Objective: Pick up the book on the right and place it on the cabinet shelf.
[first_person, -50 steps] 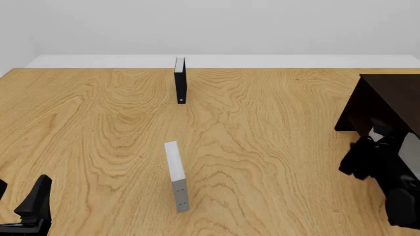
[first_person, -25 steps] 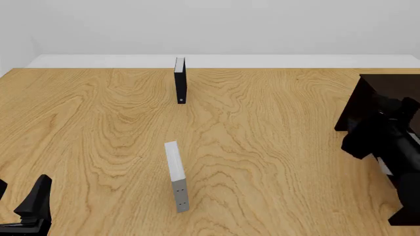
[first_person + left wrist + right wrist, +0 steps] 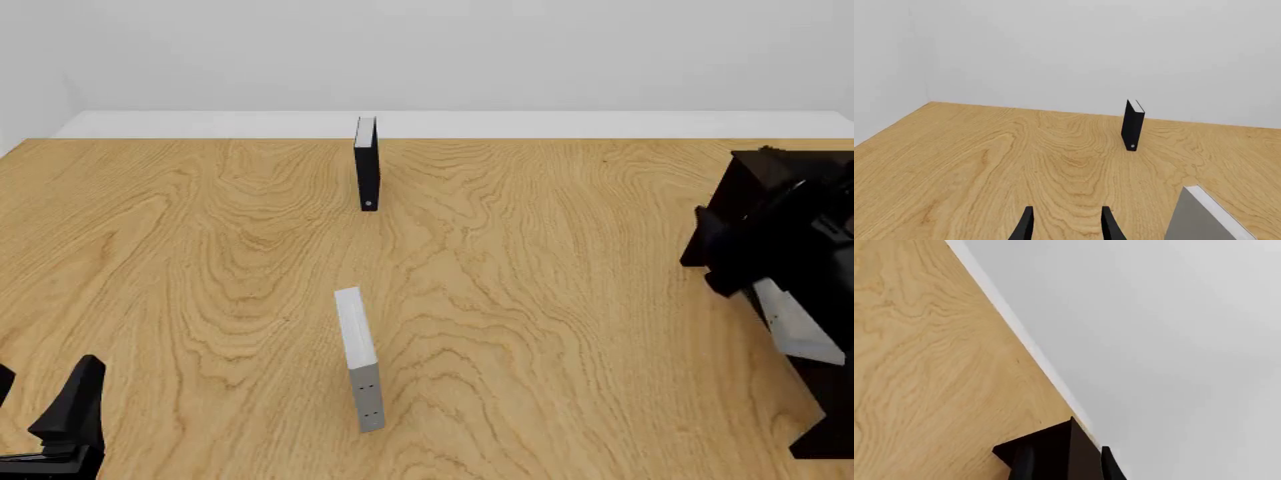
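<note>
Right gripper (image 3: pixel 747 275) draws away from the book (image 3: pixel 797 322) on the cabinet (image 3: pixel 790 180) shelf.

In the front view the right gripper sits at the cabinet's near corner, with the light-grey book resting in the cabinet below its fingers; the fingers have let it go. In the right wrist view the dark corner of the cabinet lies just ahead of the fingertips (image 3: pixel 1024 460). The left gripper (image 3: pixel 1066 227) hovers low with its fingers a narrow gap apart and nothing between them; the thin grey book (image 3: pixel 1207 217) stands just beside them, the black book (image 3: pixel 1132 125) well ahead.
</note>
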`<state>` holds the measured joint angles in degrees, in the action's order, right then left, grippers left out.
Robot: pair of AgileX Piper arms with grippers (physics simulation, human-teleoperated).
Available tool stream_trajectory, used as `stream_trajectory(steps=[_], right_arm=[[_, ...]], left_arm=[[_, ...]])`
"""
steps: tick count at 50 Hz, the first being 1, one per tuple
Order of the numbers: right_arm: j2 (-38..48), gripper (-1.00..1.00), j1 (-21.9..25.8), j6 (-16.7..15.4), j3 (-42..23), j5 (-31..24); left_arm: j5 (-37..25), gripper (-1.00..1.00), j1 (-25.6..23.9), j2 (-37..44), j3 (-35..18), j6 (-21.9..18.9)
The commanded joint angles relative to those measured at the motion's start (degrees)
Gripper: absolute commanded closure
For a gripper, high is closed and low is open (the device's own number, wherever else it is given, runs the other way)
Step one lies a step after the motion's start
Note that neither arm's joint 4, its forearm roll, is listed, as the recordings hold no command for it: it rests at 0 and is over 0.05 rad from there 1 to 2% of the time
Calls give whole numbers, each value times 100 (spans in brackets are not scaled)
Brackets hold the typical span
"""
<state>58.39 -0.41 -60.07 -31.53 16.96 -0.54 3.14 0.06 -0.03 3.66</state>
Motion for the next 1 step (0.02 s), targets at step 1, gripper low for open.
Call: stream_trajectory(steps=[1], right_arm=[[-316,-100,297,597,-311,-620]], left_arm=[[3,-100,-6,-1,0,-14]])
